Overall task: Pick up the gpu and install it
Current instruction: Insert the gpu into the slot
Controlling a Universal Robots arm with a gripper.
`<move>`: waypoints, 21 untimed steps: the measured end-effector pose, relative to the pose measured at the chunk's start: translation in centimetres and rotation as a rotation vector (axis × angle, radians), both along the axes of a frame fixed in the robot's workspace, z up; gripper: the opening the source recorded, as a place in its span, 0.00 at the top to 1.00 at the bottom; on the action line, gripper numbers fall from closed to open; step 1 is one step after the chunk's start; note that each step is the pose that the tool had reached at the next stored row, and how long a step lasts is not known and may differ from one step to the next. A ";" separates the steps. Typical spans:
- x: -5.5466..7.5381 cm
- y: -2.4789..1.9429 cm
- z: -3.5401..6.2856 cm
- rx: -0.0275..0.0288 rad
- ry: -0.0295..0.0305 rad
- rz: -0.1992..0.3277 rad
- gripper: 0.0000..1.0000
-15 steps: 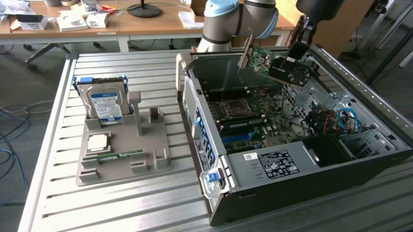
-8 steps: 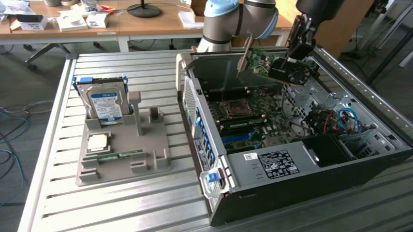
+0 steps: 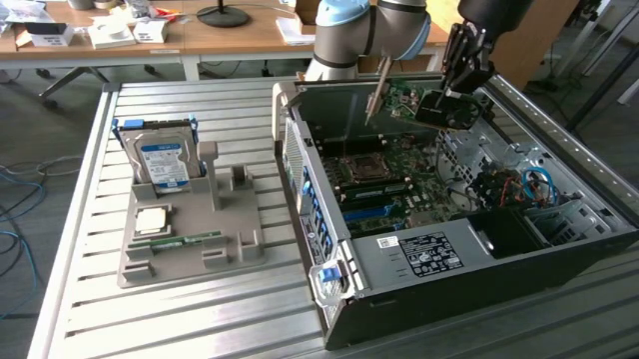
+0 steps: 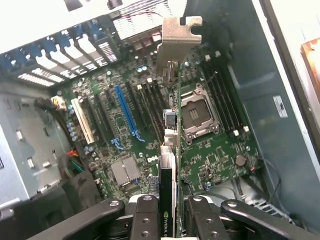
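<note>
gpu: the gpu [image 3: 402, 99] is held in the air over the open computer case [image 3: 479, 299], above the motherboard [image 4: 220, 150] and not seated in any slot.
gpu attitude: on edge; the wrist view looks straight down its thin edge [image 4: 170, 150], with the metal end bracket [image 4: 178, 35] at the far end, toward the case's rear wall of slot openings.
jaws: partly closed, clamped on the gpu at the end away from the bracket, one finger on each face of the card.
step in hand: judged to be bringing the card over its expansion slot.
doing it well: keep the card's lower edge parallel with the slot; the long blue slot [image 4: 125, 112] is the likely one, though I cannot tell which slot lies directly beneath. The bracket needs to meet a rear opening squarely, or the card may bind.
risk: any tilt could catch the neighbouring slots or the processor socket [image 4: 197, 117].
arm: the arm [image 3: 370, 30] reaches in from behind the case, with the wrist pointing down into it.
surroundings: on the bench [image 3: 179, 321], at the exterior view's left, a grey tray [image 3: 190, 265] carries a hard drive [image 3: 163, 161] and a memory stick [image 3: 185, 243], well apart from the case.
</note>
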State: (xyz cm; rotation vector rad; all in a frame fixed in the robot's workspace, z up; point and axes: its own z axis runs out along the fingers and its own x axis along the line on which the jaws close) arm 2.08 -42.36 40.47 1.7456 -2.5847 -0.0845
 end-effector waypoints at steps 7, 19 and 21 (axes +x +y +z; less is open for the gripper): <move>0.0 0.00 -0.03 0.0000 0.0000 0.109 0.74; 0.0 0.00 -0.06 -0.0001 0.0000 0.284 0.74; 0.0 0.00 -0.06 0.0000 0.0000 0.293 0.74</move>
